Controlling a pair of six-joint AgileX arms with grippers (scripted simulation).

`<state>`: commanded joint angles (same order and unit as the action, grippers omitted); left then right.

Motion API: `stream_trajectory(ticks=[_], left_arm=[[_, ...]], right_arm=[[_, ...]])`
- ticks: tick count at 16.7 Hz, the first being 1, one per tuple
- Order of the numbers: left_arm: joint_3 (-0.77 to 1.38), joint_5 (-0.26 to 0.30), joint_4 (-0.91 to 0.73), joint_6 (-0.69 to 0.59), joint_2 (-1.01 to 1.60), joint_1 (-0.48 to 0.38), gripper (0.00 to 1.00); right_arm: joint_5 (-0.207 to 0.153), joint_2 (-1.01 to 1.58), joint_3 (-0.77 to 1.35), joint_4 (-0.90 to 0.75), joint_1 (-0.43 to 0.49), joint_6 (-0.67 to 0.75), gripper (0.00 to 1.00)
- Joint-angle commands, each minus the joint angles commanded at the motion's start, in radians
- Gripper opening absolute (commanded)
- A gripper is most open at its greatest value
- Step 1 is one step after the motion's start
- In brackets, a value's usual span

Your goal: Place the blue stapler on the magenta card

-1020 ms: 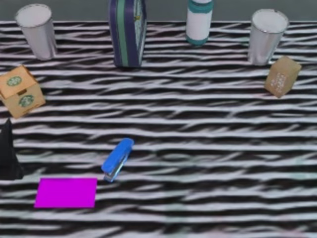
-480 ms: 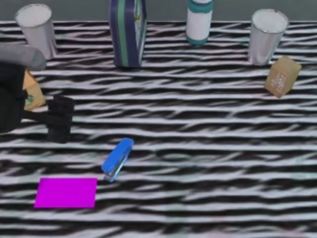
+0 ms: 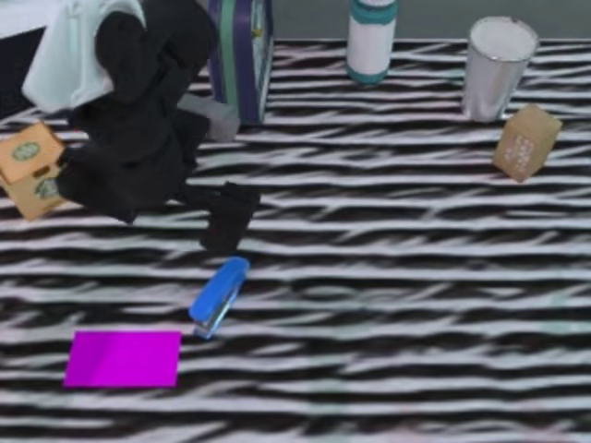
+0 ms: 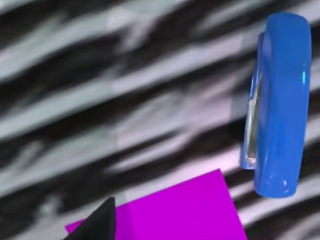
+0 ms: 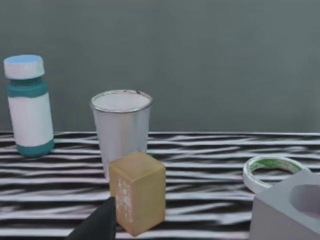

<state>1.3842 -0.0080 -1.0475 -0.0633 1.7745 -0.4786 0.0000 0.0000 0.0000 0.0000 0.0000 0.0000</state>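
Note:
The blue stapler [image 3: 220,295] lies flat on the striped table, angled, left of centre; the left wrist view shows its rounded top [image 4: 282,100] with the silvery underside along one edge. The magenta card [image 3: 123,358] lies flat just to its front left, and its corner [image 4: 175,212] stays apart from the stapler. My left gripper [image 3: 229,220] hovers open just behind the stapler's far end, holding nothing; one dark fingertip [image 4: 99,225] shows over the card's edge. My right arm is out of the top view; one fingertip [image 5: 100,222] of its open gripper shows.
A striped dark blue and green case [image 3: 242,55], a white and teal bottle [image 3: 371,37] and a steel cup [image 3: 497,65] stand along the back. A tan box [image 3: 526,140] sits at right, a carton [image 3: 32,171] at left. A tape roll [image 5: 272,170] and a grey block [image 5: 287,210] lie beside the right gripper.
My left arm has swung in from the left edge over the table, and its gripper now hangs just behind the stapler. Stapler and card have not moved.

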Motion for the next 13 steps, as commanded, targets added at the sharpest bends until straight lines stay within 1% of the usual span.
stream_trajectory(ticks=[3, 5, 13], left_arm=[[0.125, 0.002, -0.083, -0.007, 0.147, -0.040, 1.00], [0.171, 0.003, -0.111, -0.009, 0.198, -0.054, 1.00], [0.166, 0.003, -0.100, -0.008, 0.213, -0.054, 1.00]], right_arm=[[0.000, 0.000, 0.000, 0.000, 0.000, 0.000, 1.00], [0.000, 0.000, 0.000, 0.000, 0.000, 0.000, 1.00], [0.000, 0.000, 0.000, 0.000, 0.000, 0.000, 1.00]])
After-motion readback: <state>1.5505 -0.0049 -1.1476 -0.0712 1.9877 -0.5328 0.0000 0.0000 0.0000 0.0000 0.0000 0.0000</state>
